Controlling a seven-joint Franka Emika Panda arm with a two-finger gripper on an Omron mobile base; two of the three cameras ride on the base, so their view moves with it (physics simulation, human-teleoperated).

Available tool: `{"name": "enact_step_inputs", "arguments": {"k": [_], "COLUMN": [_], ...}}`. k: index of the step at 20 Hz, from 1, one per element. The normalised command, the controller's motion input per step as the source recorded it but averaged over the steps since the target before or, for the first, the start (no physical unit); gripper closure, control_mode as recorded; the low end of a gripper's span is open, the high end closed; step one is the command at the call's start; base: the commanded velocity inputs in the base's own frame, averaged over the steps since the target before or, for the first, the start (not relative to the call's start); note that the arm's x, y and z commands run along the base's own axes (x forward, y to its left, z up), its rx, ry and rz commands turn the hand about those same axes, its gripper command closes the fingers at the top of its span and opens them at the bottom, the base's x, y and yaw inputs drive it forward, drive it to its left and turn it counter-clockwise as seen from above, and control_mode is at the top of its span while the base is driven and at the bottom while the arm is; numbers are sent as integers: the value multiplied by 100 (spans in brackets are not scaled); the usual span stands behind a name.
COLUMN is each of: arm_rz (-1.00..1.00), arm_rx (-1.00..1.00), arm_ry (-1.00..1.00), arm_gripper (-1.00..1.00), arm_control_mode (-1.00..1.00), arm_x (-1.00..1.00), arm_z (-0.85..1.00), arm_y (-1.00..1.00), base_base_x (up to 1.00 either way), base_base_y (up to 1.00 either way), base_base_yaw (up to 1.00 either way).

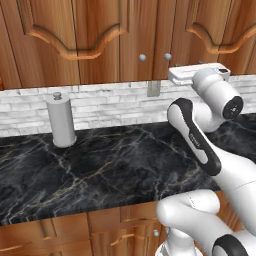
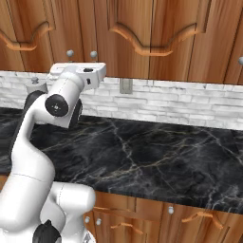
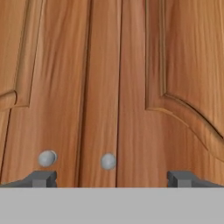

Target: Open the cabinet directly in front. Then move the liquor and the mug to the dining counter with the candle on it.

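The cabinet (image 1: 100, 40) hangs shut above the black marble counter (image 1: 110, 170), its two reddish-brown doors meeting at a centre seam with a round silver knob (image 3: 47, 158) low on the left door and a second knob (image 3: 108, 161) low on the right one. In the hand view the gripper (image 3: 112, 178) faces that seam straight on, its jaws spread wide apart with nothing between them; one dark fingertip (image 3: 42, 178) sits just below the left knob, and neither tip can be seen touching the wood. From the left base view the white hand is raised near the lower edge of the doors, just right of the two knobs. A grey paper-towel cylinder (image 1: 61, 121) stands upright at the back edge of the counter towards its left end, against the white brick backsplash (image 1: 115, 102).
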Motion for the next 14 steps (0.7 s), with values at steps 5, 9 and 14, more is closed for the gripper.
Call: {"name": "enact_step_inputs", "arguments": {"k": [5,9,14], "arm_rz": [0,0,0], "arm_rx": [0,0,0], "arm_ry": [0,0,0], "arm_gripper": [-100,-100,-100], "arm_control_mode": [-100,-100,-100], "arm_x": [35,46,43], "arm_z": [0,-1,-3], "arm_y": [0,0,0], "base_base_x": [0,0,0], "base_base_y": [0,0,0], "base_base_yaw": [0,0,0]}}
